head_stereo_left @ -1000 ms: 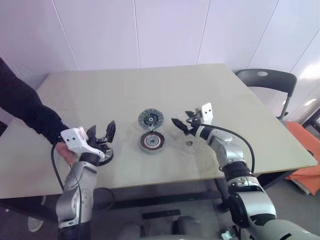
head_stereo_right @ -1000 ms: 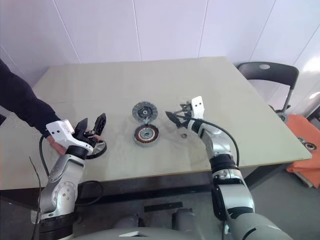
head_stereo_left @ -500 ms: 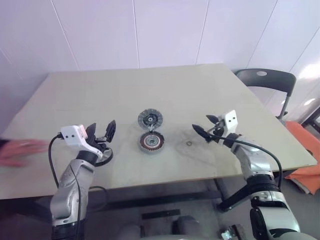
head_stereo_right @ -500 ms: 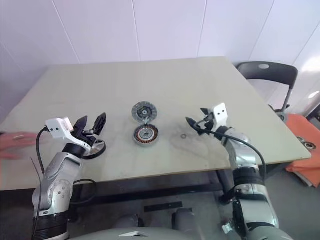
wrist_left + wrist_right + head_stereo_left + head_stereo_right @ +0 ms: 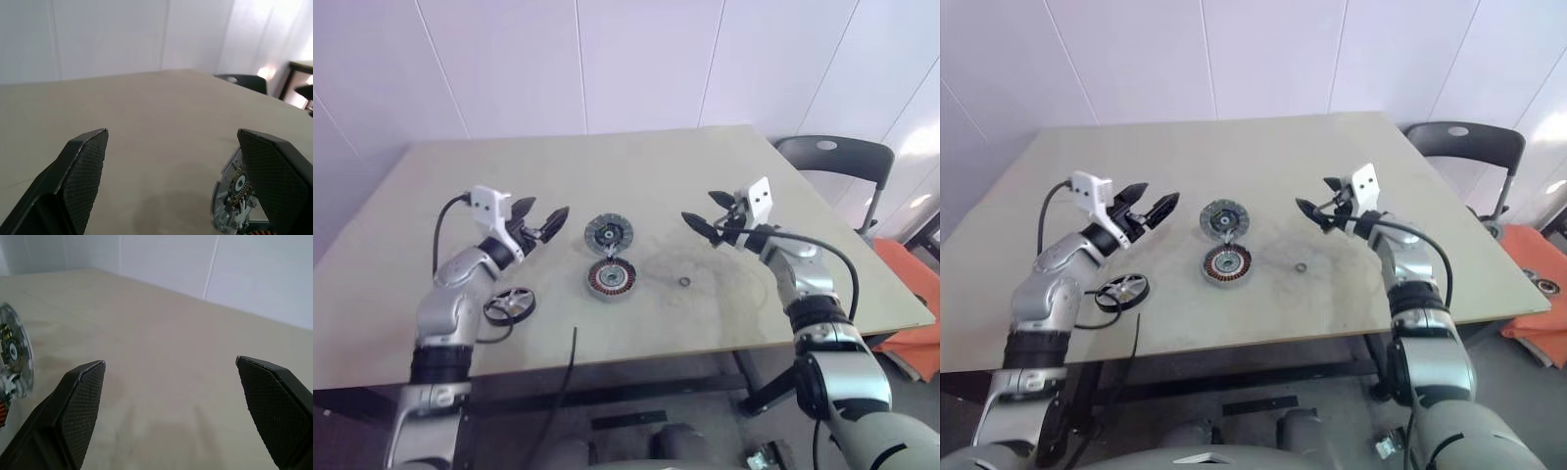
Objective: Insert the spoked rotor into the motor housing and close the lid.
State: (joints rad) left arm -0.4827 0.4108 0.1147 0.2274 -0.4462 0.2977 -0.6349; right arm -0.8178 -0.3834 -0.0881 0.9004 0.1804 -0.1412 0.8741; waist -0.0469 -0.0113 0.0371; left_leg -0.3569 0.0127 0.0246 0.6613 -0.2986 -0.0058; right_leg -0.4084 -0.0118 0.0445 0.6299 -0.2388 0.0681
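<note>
Seemingly rigid, light and slick, the spoked rotor (image 5: 509, 305) lay flat near the table's front-left edge, best pinched across its dark rim; left gripper (image 5: 540, 221) and right gripper (image 5: 708, 213) hovered spread, empty.

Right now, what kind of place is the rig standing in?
Probably a lab or office room set up for bench tests: one plain beige table bearing small motor parts, bare white panelled walls, and a dark office chair beside the table.

Silver-grey jointed arms, black textured fingers (image 5: 83, 166), white wrist camera blocks, black cables looping alongside
</note>
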